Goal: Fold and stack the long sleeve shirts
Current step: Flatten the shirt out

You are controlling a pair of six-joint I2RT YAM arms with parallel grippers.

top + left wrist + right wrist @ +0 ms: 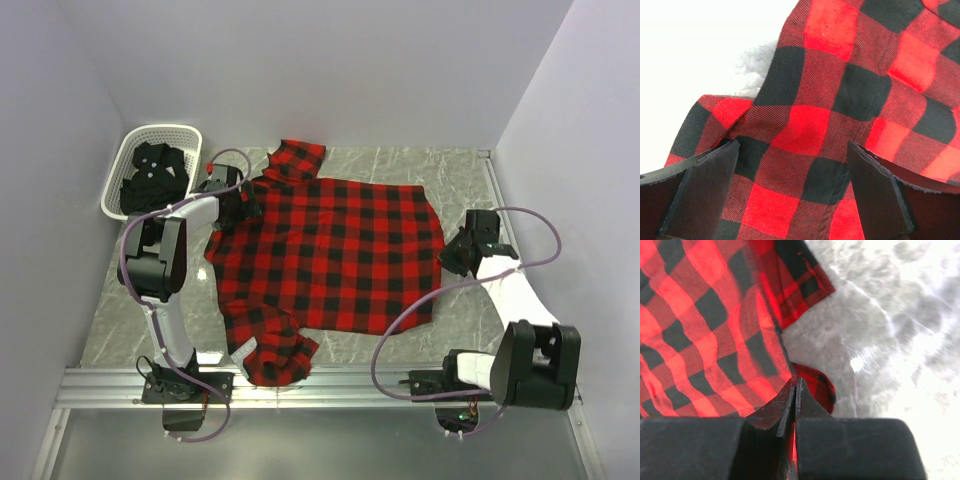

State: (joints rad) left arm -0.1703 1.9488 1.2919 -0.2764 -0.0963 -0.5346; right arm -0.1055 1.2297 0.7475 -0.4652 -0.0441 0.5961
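The red-and-black flannel shirt (330, 255) lies spread flat on the marble table, collar toward the left, one sleeve bunched at the near left. My left gripper (240, 208) is open over the shirt's left edge, its jaws wide apart above the cloth (790, 150). My right gripper (452, 252) is shut on the shirt's right edge (775, 335), pinching the hem between closed fingers (795, 395). The black shirt (152, 176) sits crumpled in the basket at the far left.
A white lattice basket (125, 160) stands at the far left corner against the wall. White walls close in the table on three sides. A metal rail (330, 385) runs along the near edge by the arm bases.
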